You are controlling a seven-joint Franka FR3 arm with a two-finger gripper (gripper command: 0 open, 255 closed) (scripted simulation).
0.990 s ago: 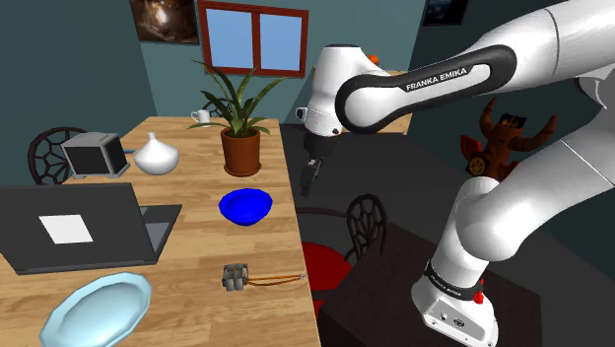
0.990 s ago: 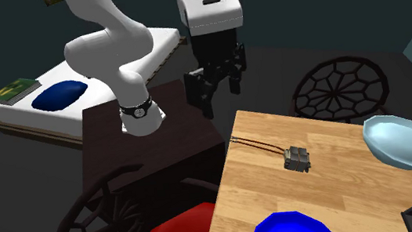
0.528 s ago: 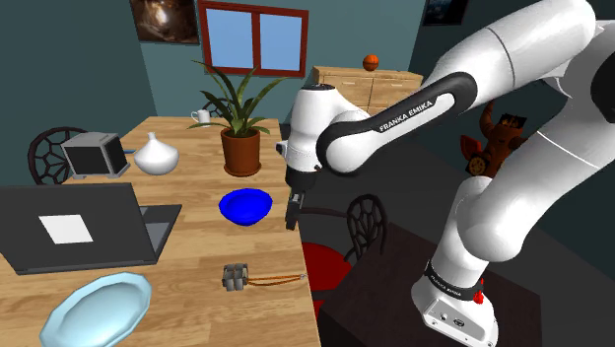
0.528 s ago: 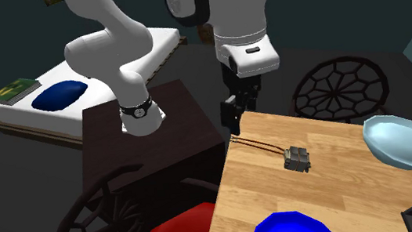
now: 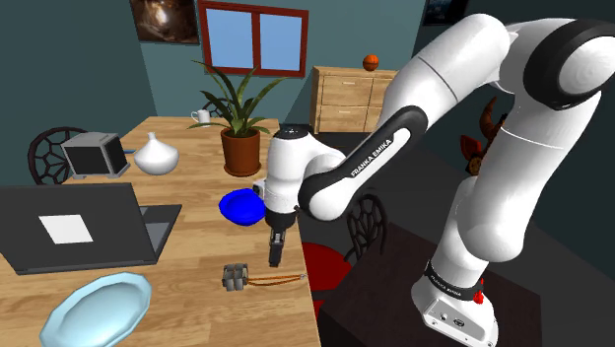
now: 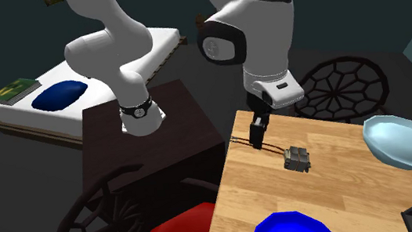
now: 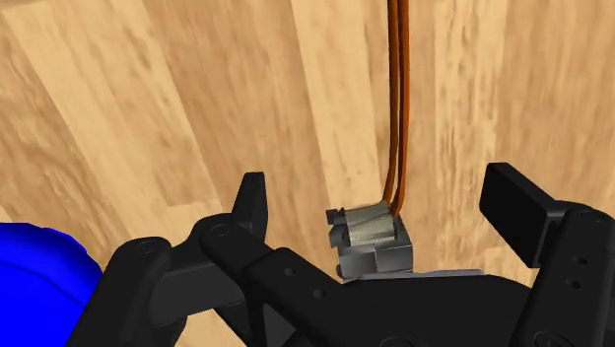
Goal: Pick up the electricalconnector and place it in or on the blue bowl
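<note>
The electrical connector is a small grey block with thin orange wires, lying on the wooden table near its edge. It also lies in the second exterior view. My gripper points down just above the wires, a little to the shoulder view's right of the block. Across the table it hangs by the table edge. In the wrist view the gripper is open, and the connector sits between the fingers, untouched. The blue bowl stands further back on the table, and its rim shows beside the left finger.
A laptop, a pale blue plate, a potted plant, a white vase and a grey box share the table. A chair with a red seat stands against the table edge beside the dark stand.
The arm has swung down and toward the shoulder view's left, from beyond the table edge to over the connector's wires. The connector has not moved.
</note>
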